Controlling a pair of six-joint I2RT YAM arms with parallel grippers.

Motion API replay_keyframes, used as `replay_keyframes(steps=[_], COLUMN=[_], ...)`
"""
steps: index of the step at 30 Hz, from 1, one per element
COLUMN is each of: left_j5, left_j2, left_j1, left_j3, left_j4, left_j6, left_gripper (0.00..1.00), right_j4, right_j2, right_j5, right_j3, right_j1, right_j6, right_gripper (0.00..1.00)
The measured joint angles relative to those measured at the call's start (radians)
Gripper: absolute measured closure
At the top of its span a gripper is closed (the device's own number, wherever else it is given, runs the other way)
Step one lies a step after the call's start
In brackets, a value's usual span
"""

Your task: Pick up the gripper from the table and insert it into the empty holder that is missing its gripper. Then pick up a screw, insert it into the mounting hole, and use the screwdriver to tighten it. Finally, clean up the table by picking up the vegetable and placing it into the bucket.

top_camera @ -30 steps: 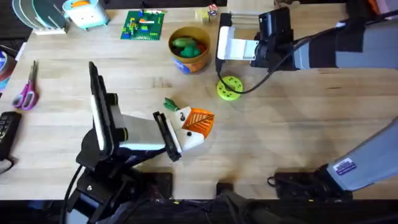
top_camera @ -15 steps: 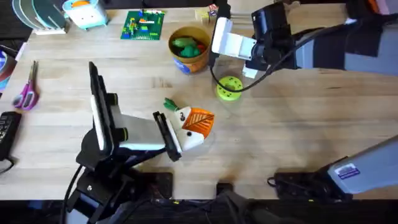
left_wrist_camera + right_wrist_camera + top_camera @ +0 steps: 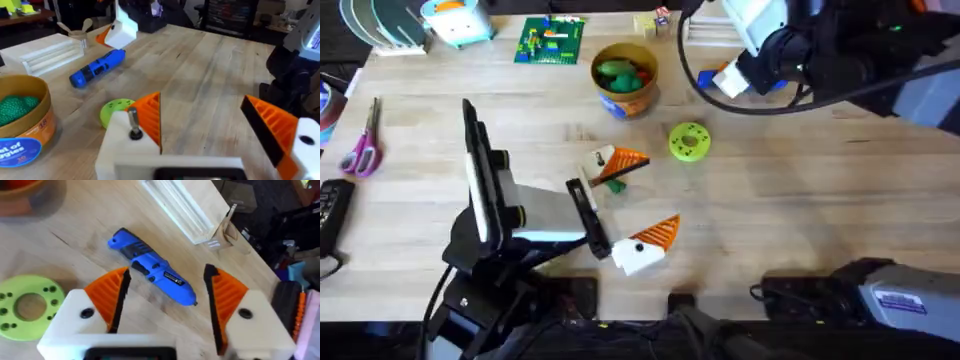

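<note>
The right wrist view shows the blue screwdriver [image 3: 151,273] lying on the desk [image 3: 75,245] between the right gripper's [image 3: 167,300] jaws, which stand apart; overhead, that arm hides most of it. The left gripper's [image 3: 632,205] jaws have spread wide since a second ago, with the dark-green vegetable [image 3: 612,183] beside its far orange pad.

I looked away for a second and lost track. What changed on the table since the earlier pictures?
The left hand opened: its orange-padded fingers, close together a second ago, now stand wide apart. The right hand swung from beside the bucket toward the table's far edge and now hovers open over the screwdriver. The bucket, the lime-green disc and the scissors stayed put.
</note>
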Motion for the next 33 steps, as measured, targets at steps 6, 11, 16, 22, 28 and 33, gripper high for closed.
replay_keyframes(steps=[6,11,16,22,28,33], left_j5=[-0.012,-0.089,-0.194,-0.395,-0.541,-0.577], left_j2=[0.0,0.001,0.0,0.015,0.201,0.405], left_j1=[0.0,0.0,0.0,0.0,0.0,0.0], left_j3=[0.0,0.007,0.155,0.408,0.58,0.628], left_j4=[0.047,-0.014,-0.34,-0.612,-0.805,-0.786], left_j6=[-0.054,-0.274,-0.386,-0.426,-0.469,-0.487], left_gripper=[0.008,0.008,0.008,0.008,0.008,0.008], right_j4=[-0.012,-0.012,-0.014,-0.015,-0.014,-0.015], right_j2=[-0.118,-0.163,-0.164,-0.164,-0.164,-0.164], right_j5=[-0.125,-0.186,-0.211,-0.222,-0.229,-0.232], right_j3=[0.0,0.0,0.0,0.0,0.0,0.0], right_j1=[0.0,0.0,0.0,0.0,-0.001,-0.001], right_j6=[0.168,0.226,0.247,0.255,0.256,0.256], right_gripper=[0.13,0.128,0.128,0.125,0.126,0.126])
